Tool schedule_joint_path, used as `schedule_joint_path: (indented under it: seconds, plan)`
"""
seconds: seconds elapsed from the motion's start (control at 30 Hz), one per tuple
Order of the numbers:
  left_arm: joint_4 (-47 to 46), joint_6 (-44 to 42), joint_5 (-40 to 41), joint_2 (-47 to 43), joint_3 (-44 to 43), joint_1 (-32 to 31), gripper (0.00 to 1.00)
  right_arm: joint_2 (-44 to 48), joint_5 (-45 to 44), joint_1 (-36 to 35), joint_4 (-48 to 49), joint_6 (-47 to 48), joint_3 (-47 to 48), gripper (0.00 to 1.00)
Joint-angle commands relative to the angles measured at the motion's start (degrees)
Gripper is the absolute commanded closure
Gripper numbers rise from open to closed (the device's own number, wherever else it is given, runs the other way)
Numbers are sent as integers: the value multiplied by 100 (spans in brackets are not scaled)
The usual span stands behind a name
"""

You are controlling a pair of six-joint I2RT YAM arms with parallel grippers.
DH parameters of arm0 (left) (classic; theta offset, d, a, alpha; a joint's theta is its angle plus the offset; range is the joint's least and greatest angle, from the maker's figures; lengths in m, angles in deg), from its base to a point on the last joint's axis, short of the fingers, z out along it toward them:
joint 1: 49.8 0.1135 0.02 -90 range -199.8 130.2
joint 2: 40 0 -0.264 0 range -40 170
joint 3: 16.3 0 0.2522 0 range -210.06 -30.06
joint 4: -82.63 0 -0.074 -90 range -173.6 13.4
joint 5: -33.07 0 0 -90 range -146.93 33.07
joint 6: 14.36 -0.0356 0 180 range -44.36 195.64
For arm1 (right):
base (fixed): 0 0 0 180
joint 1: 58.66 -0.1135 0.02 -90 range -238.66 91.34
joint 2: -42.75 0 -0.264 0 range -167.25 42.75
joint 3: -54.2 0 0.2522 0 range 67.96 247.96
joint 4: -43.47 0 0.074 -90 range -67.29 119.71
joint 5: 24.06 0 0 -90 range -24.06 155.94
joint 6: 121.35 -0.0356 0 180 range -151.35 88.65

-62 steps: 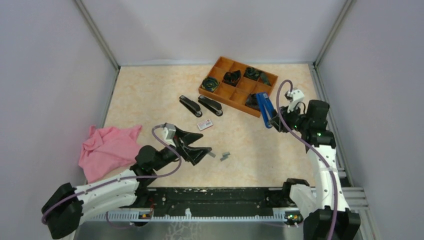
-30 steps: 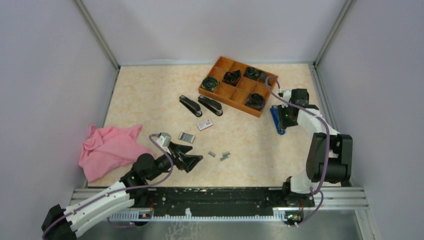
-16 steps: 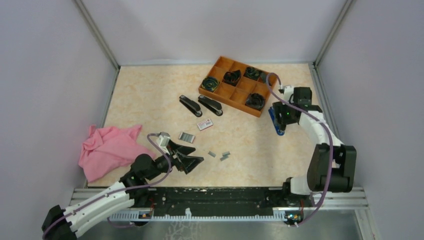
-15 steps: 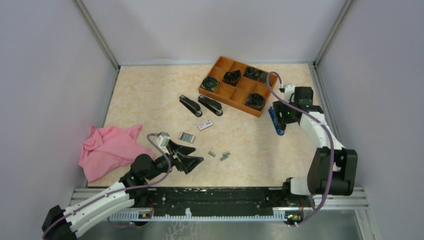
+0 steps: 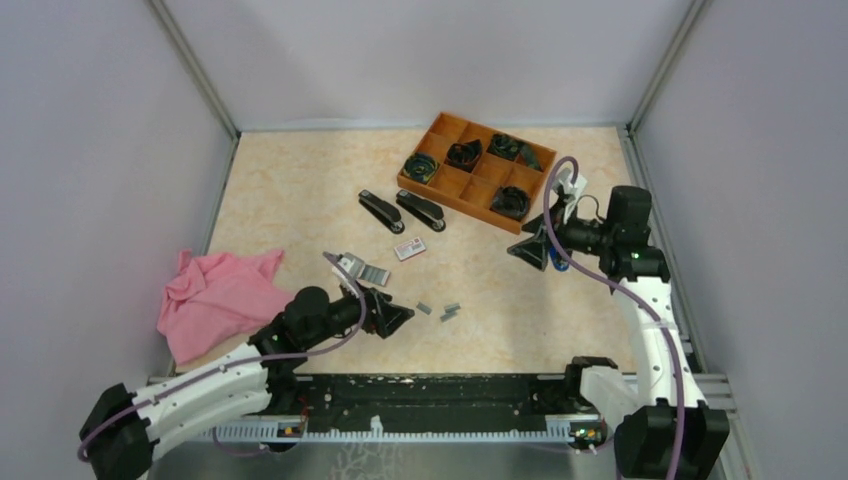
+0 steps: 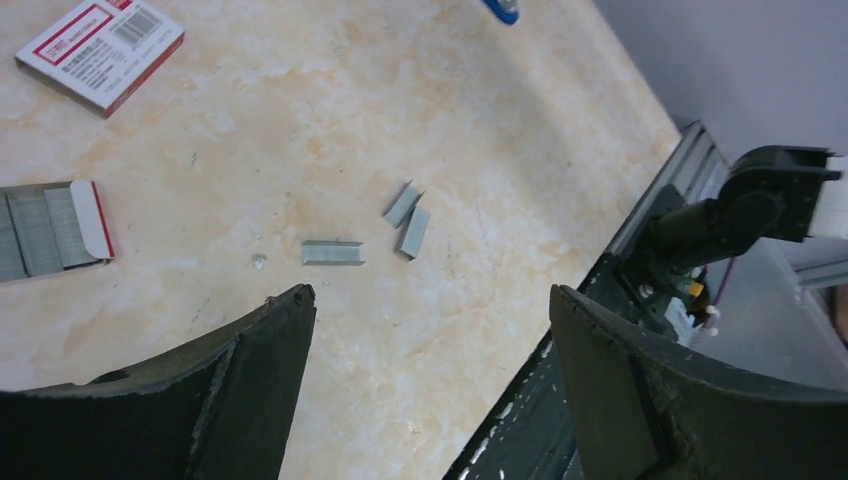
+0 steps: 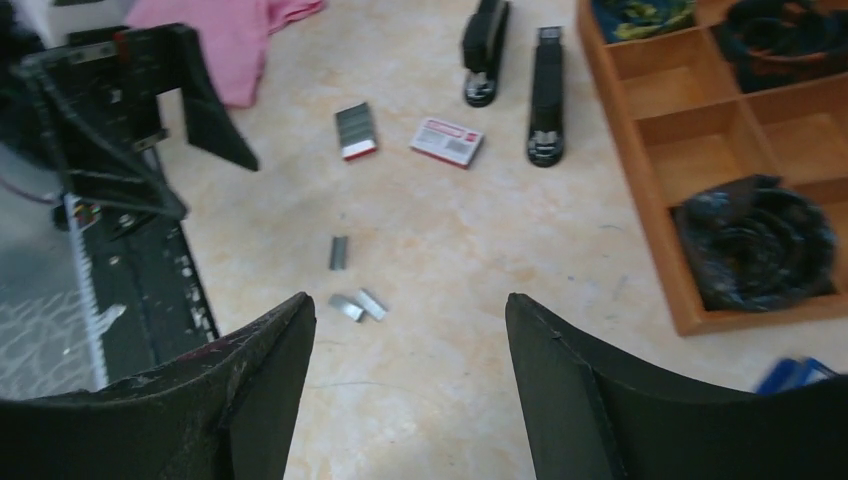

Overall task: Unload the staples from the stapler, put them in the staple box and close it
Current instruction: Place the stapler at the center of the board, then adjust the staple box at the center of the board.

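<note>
Staples [image 5: 424, 309], three loose strips, lie on the bench [image 5: 300, 190] in my overhead view, just right of the left fingers [image 5: 392, 318]. The right fingers [image 5: 528, 250] hang near the orange tray [image 5: 455, 195]. On the left wrist camera, the fingers [image 6: 250, 380] are spread wide and empty, with the strips [image 6: 333, 252] on bare bench beyond them and a staple block [image 6: 40, 230] at the left edge. On the right wrist camera, the fingers [image 7: 590, 400] are parted and hold nothing. The strips [image 7: 339, 252] lie below them, and a blue stapler [image 7: 795, 377] peeks in at bottom right.

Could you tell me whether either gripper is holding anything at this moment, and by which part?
Nothing is held: the left gripper and the right gripper both stand open and empty.
</note>
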Motion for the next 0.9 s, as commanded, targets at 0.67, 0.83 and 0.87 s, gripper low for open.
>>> schedule_joint_path:
  seconds: [0.67, 0.83, 0.87]
  plan:
    - [2917, -1918, 1666, 3961, -3548, 1033, 40, 479, 911, -39, -513, 1028, -309, 29]
    - [2145, -1707, 686, 3988, -3233, 2171, 48, 471, 885, -38, -497, 1005, -315, 29]
    - [2048, -1594, 532, 4028, -3217, 2385, 51, 467, 888, -39, -496, 1005, -318, 29]
